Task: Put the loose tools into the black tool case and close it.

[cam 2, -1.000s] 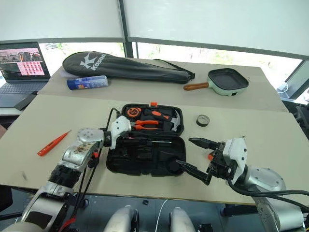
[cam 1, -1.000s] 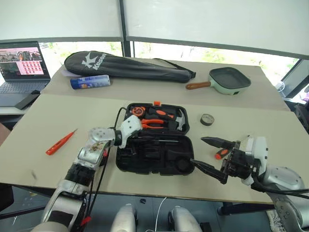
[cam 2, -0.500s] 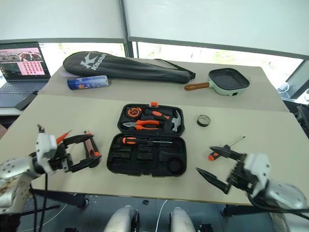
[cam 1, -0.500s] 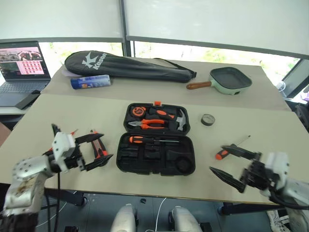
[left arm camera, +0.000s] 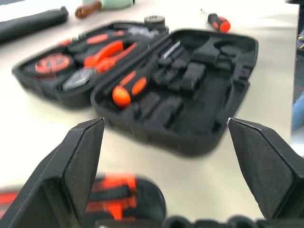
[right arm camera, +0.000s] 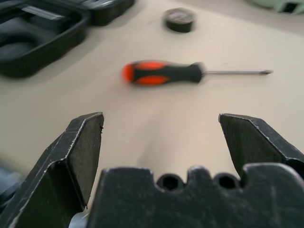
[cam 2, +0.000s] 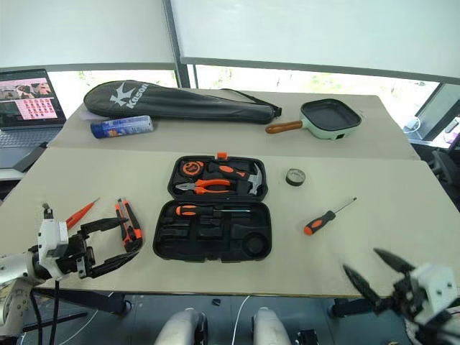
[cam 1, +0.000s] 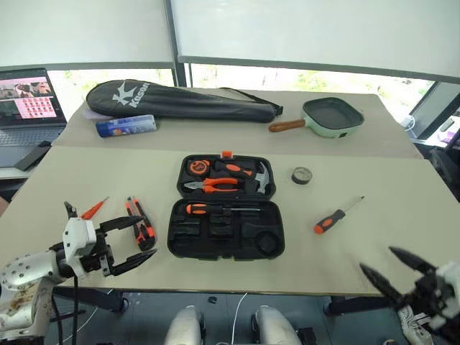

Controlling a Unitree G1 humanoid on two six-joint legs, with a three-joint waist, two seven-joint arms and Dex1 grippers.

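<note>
The case [cam 1: 226, 208] lies open in the middle of the worktop [cam 1: 374, 237]. One screwdriver [cam 1: 215, 209] sits in its near half; pliers [cam 1: 212, 185] and a hammer [cam 1: 260, 177] fill the far half. Right of the case lie a second screwdriver [cam 1: 332, 218] and, farther back, the tape roll [cam 1: 302, 175]. Left of the case lie the knife [cam 1: 141, 223] and, beyond it, the tester [cam 1: 94, 208]. The left tool [cam 1: 131, 245] hovers near the knife, fingers spread wide, empty. The right tool [cam 1: 394, 269] hangs off the front edge, right of the case, also wide open and empty.
</note>
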